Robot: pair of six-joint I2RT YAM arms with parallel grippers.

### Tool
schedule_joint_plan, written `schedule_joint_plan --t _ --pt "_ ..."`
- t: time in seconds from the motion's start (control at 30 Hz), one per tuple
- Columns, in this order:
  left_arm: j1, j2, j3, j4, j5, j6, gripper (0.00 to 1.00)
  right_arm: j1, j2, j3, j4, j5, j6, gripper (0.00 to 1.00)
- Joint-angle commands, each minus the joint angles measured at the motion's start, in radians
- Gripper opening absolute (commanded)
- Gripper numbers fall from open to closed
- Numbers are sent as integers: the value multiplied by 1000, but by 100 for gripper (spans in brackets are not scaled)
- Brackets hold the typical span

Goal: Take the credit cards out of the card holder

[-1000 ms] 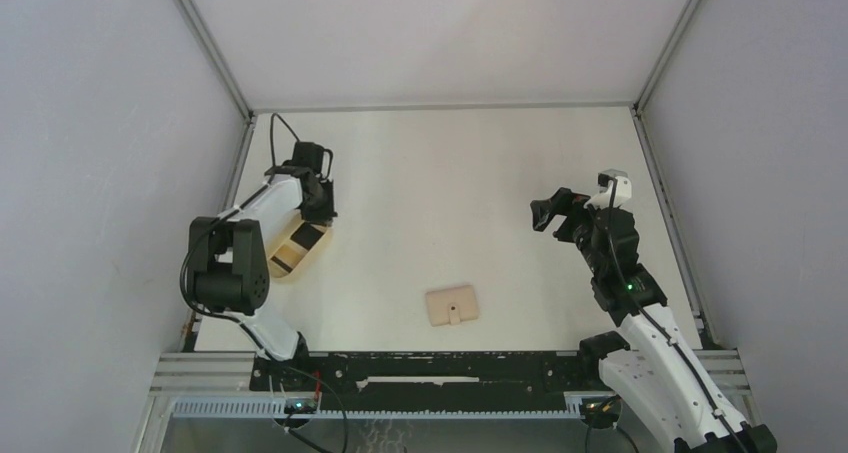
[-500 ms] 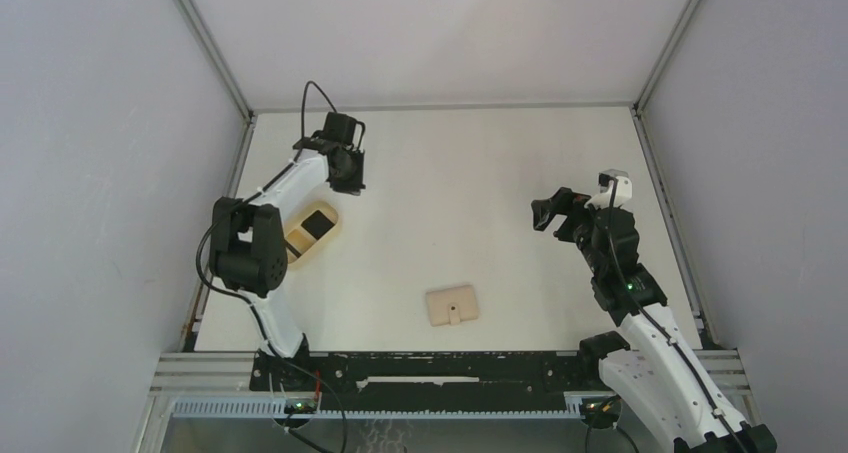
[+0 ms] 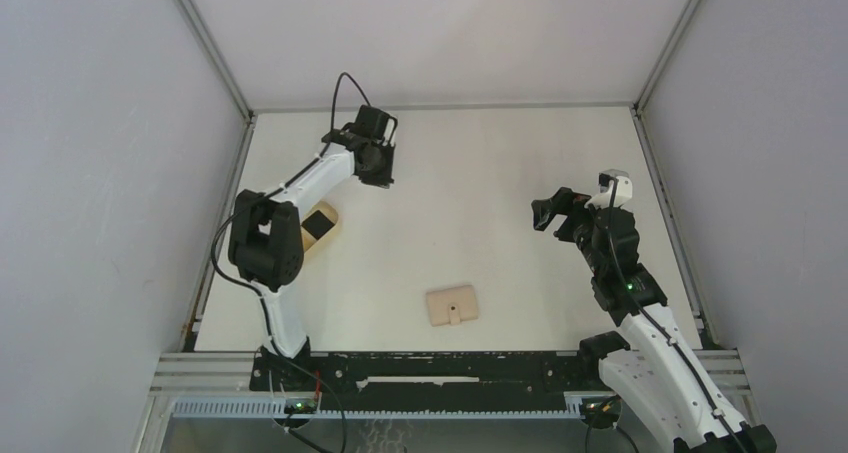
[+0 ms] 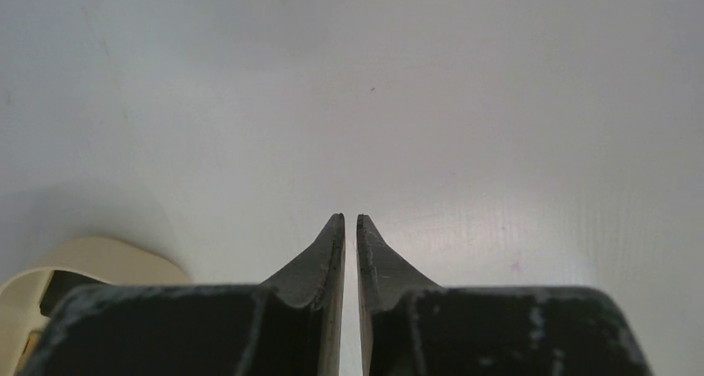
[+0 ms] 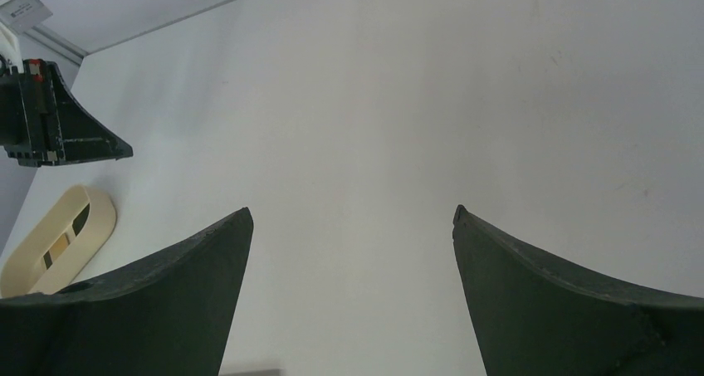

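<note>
The beige card holder (image 3: 452,306) lies folded shut on the table near the front middle, its tab and snap facing the front. A black card (image 3: 320,223) lies in the oval tan tray (image 3: 331,235) at the left; my left arm hides the tray's near part. The right wrist view shows the tray (image 5: 98,212) with two dark patches inside. My left gripper (image 3: 378,171) hovers behind and right of the tray, shut and empty (image 4: 350,218). My right gripper (image 3: 543,215) is open and empty (image 5: 353,214), held high at the right, far from the card holder.
The tray's rim (image 4: 108,256) shows at the lower left of the left wrist view. Grey walls enclose the white table on the left, right and back. A black rail (image 3: 450,368) runs along the front edge.
My left gripper has moved from over the tray toward the back and right, uncovering the tray's far end. The right arm and the card holder have not moved.
</note>
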Motion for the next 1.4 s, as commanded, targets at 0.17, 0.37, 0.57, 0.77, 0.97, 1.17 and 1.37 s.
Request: schedule_joint_plan --t 0.17,0.37,0.57,0.77,0.97,1.17,1.37 --pt "-85 83 208 -34 6 -34 13 2 -24 5 29 10 -18 100" --pt "-130 153 316 -51 15 -52 13 3 -32 5 25 14 -23 100" --pt "-140 138 334 -118 -96 -27 15 9 -44 5 17 22 -26 100" --pt "8 -177 -12 -60 -114 -33 33 15 -41 3 20 27 -30 100" --pt "136 -360 -263 -24 -125 -36 47 36 -17 2 41 26 -28 100" --pt "177 -348 -377 59 -98 -77 50 42 -13 -3 48 21 -25 100" --pt "184 -266 -388 118 -110 -81 50 42 -15 -3 42 28 -28 100"
